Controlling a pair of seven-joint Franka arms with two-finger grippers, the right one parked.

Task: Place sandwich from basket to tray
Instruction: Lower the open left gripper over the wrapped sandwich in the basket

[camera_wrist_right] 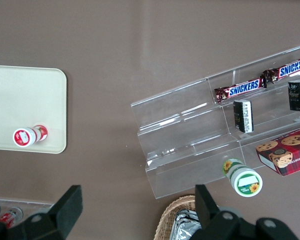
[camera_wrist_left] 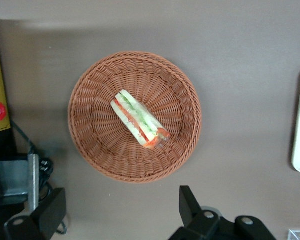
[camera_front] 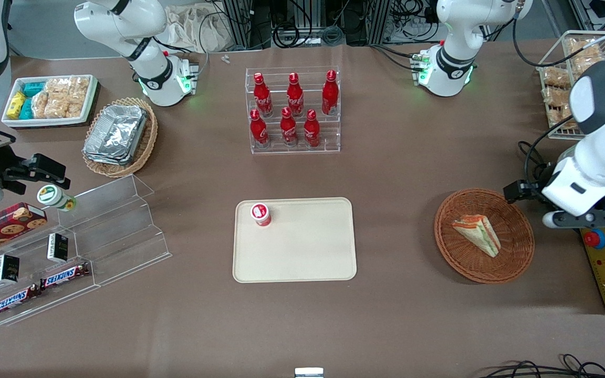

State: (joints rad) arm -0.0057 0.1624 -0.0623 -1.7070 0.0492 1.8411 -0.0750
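One gripper [camera_wrist_left: 122,215] in play, hanging above the desk [camera_front: 397,173] at the working arm's end, over the edge of the basket [camera_front: 512,257] with nothing between its two fingers [camera_wrist_left: 190,202]; they are spread wide apart. In the front view the arm's body covers most of it, so only dark parts show beside the basket rim.

One sandwich [camera_wrist_left: 139,118] lies inside the round wicker basket, on its side, roughly in the middle, red and green filling edge showing. One basket, sitting on the desk well apart from the tray [camera_front: 302,262].

One beige tray near the middle of the desk. One small red-and-white cup [camera_front: 261,214] stands on it at a corner farther from the front camera; rest of the tray surface bare. In the left wrist view only a sliver of tray rim shows, cut off at the frame edge.

Six red bottles [camera_front: 294,94] in a clear rack, three per row, farther from the camera than the tray.

Toward the parked arm's end: one oval basket holding foil containers [camera_front: 116,134], count of containers not readable; one white tray of snack packets [camera_front: 50,100]; one clear stepped shelf [camera_front: 103,231] with two Snickers bars [camera_front: 40,289], two small dark boxes [camera_front: 57,247], one cookie box [camera_front: 3,223] partly cut off, one lidded cup [camera_front: 55,198].

One wire rack of packets [camera_front: 562,79] at the working arm's end, partly hidden by the arm.
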